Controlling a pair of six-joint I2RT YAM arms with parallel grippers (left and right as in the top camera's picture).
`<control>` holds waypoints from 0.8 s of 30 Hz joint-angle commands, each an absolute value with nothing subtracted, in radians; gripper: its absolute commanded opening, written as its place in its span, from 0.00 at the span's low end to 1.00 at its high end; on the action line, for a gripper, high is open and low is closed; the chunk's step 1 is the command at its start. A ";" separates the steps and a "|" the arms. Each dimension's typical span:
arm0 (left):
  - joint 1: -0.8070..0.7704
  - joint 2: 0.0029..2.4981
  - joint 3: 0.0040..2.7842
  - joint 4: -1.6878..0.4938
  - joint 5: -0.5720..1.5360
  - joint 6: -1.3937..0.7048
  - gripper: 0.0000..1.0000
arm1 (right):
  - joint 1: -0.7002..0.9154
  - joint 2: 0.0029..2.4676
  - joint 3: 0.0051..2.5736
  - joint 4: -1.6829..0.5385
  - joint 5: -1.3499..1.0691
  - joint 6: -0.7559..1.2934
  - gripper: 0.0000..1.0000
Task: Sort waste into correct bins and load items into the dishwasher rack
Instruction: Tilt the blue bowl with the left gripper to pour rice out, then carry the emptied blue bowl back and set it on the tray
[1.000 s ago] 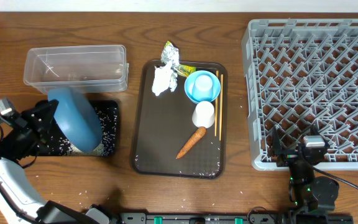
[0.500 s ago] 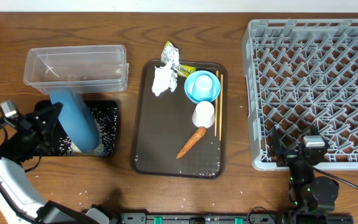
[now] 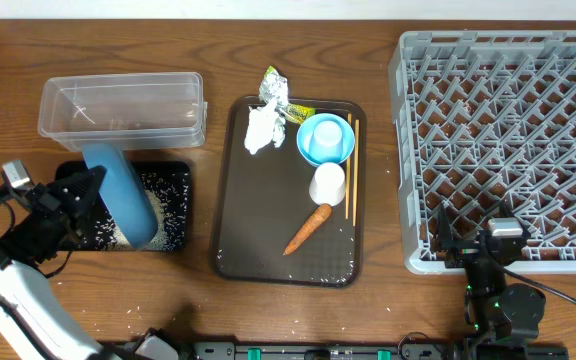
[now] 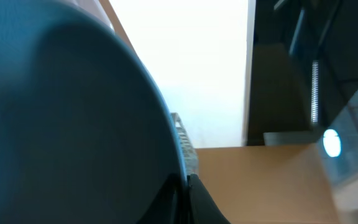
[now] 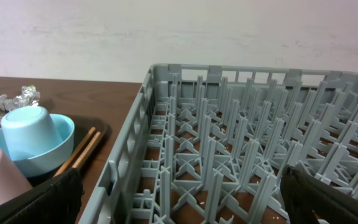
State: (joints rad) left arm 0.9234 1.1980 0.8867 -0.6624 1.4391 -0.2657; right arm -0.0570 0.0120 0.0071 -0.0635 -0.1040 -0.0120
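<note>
Large round blue bowl (image 3: 123,195) tipped on edge over shallow black rectangular bin (image 3: 175,178), rim clamped in left gripper (image 3: 86,188), the nearer arm; right gripper (image 5: 182,186) jaws apart beside large square grey plastic rack (image 3: 498,130).

- Table (image 3: 218,50): brown wood grain, fills the overhead view.
- Serving tray (image 3: 258,220): flat, dark brown, rounded corners. It lies at table centre with its long axis running 12 to 6 o'clock.
- Wall (image 3: 268,8): white strip along the 12 o'clock edge.
- Left wrist view: a small round bluish light (image 4: 332,143) at 3 o'clock, on a dark background.
</note>
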 commanded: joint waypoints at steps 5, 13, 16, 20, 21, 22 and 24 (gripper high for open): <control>0.871 1.042 0.891 -0.646 1.466 -0.231 0.06 | -0.059 0.008 0.006 -0.067 -0.102 -0.020 0.99; 0.693 0.866 0.892 -0.656 1.108 -0.439 0.06 | -0.059 0.008 0.006 -0.067 -0.102 -0.020 0.99; 0.580 0.862 0.900 -0.692 0.995 -0.451 0.06 | -0.059 0.008 0.006 -0.067 -0.102 -0.020 0.99; 0.410 0.864 0.900 -0.704 0.796 -0.471 0.06 | -0.059 0.008 0.006 -0.067 -0.102 -0.020 0.99; 0.365 0.868 0.900 -0.702 0.766 -0.478 0.06 | -0.059 0.008 0.006 -0.067 -0.102 -0.020 0.99; 0.326 0.871 0.900 -0.699 0.746 -0.477 0.06 | -0.059 0.008 0.006 -0.067 -0.102 -0.020 0.98; 0.226 0.885 0.900 -0.694 0.686 -0.477 0.06 | -0.059 0.008 0.006 -0.067 -0.102 -0.020 0.99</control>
State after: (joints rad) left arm 0.3267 0.8757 0.8848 -0.7021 0.8402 -0.4549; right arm -0.0570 0.0120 0.0071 -0.0631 -0.1040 -0.0120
